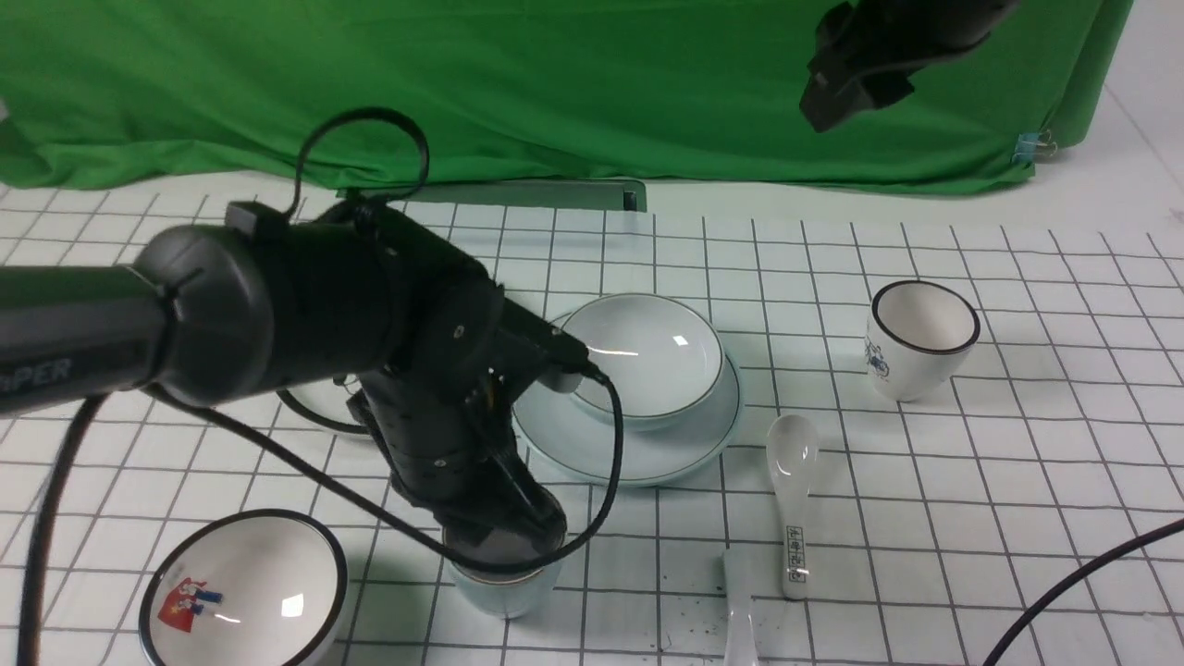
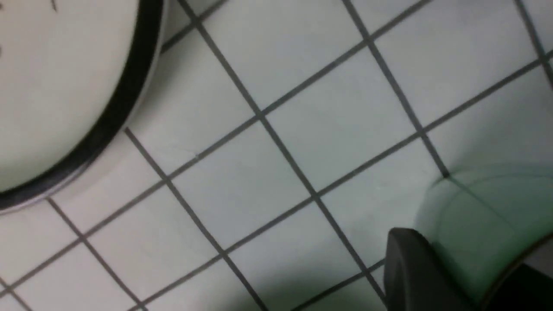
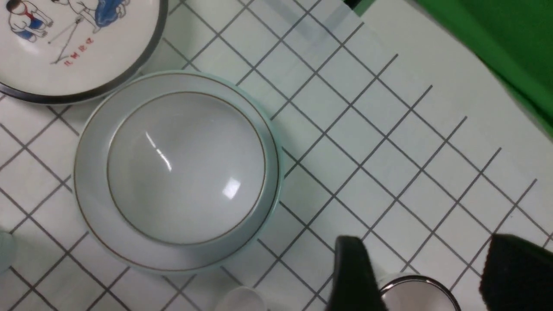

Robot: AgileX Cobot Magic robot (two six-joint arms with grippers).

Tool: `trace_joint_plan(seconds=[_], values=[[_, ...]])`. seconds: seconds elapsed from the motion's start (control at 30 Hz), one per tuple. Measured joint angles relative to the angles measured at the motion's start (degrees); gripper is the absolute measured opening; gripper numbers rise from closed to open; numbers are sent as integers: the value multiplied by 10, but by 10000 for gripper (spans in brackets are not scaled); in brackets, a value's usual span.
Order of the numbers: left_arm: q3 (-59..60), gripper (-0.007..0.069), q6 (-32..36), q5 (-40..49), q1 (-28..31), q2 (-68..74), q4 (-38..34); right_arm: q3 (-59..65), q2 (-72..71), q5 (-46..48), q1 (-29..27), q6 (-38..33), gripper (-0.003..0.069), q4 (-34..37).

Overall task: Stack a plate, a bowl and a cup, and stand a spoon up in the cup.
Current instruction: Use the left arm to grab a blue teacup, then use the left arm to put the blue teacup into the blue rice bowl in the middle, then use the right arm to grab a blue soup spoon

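Green cloth backdrop [image 1: 555,83], white tabletop [image 1: 1017,481] with dark grid

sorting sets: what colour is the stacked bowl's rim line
Thin brownish line on the bowl; right wrist view shows it best.

Front: oblique over table [image 1: 1017,462]; right wrist: high, top-down, shares bowl [image 3: 185,168], plate [image 3: 91,172] with front; left wrist: near-surface close-up

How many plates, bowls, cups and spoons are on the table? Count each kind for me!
Plates: 2 (pale blue-green plate, cartoon plate)
Bowls: 2 (pale blue-green bowl, cartoon bowl)
Cups: 2 (pale blue-green cup, white cup)
Spoons: 2 (plain spoon, printed spoon)
Total: 8
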Motion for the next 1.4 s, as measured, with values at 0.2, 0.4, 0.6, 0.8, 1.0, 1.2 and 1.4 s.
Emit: trace_joint_plan(seconds=[0.2,0.4,0.6,0.8,1.0,1.2,1.4], values=[[-156,-6,35,32,2,-1,-6,0,-2,0,0,0,428,-3],[-333,-6,64,86,12,87,-24,1,-23,0,0,0,428,-15],[-503,-6,69,156,30,250,-24,1,-64,0,0,7,428,-18],[-554,18,69,176,46,312,-42,1,-79,0,0,13,428,-18],[-561,127,69,178,46,317,-52,1,-79,0,0,15,428,-18],[-581,338,64,183,46,272,-24,1,-88,0,0,34,428,-19],[-557,382,58,181,46,123,-3,50,-144,0,1,59,428,-19]])
